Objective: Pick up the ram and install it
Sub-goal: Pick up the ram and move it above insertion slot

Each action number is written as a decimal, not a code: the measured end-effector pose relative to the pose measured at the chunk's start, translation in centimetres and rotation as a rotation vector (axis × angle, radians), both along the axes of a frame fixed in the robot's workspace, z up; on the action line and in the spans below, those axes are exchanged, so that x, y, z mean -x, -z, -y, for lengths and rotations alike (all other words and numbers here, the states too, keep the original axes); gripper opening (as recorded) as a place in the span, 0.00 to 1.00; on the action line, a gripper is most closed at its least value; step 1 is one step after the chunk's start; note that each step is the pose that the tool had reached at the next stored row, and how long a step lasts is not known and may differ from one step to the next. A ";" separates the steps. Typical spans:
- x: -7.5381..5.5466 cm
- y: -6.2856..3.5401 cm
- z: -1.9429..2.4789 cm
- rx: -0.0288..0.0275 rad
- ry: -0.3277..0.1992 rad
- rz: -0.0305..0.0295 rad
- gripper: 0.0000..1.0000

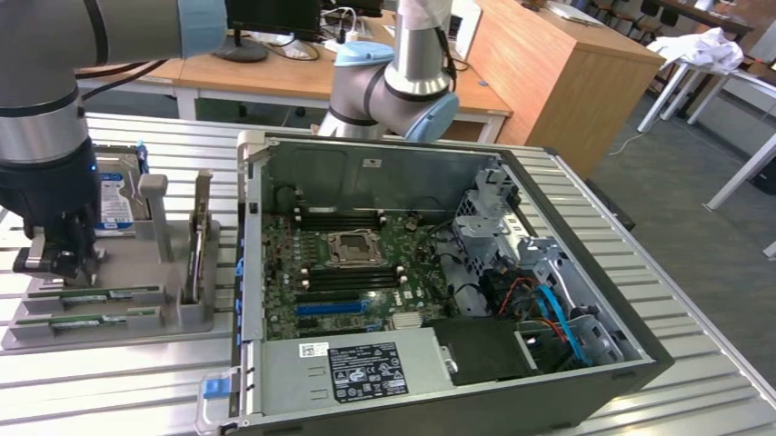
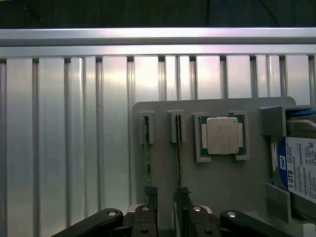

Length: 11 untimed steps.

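Hovering over the gray holder (image 1: 182, 316) on the counter (image 1: 122, 391), the gripper (image 2: 167, 190) has fingers (image 2: 151, 195) spread above one end of the ram (image 1: 94, 294), seated in the holder's slot: pickup stage, I'd say, calling for a square pinch on its thin edge.

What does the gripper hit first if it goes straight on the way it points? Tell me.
Probably the ram sticks standing on edge in the grey holder: the gripper points down at them, open, its tips roughly in line with the two. Which stick comes first is unclear.
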<state>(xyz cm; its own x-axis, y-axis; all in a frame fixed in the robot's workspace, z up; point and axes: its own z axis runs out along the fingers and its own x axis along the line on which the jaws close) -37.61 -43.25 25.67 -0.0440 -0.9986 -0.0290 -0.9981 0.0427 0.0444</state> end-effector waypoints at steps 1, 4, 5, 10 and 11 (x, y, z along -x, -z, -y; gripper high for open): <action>0.0 0.01 0.14 0.0000 0.000 0.0001 0.30; 0.0 0.00 0.59 0.0000 -0.001 0.0000 0.30; 0.0 0.01 0.75 0.0000 -0.001 0.0001 0.30; 0.0 0.01 1.38 0.0000 -0.001 0.0000 0.30; 0.0 0.01 1.43 0.0000 -0.001 -0.0001 0.30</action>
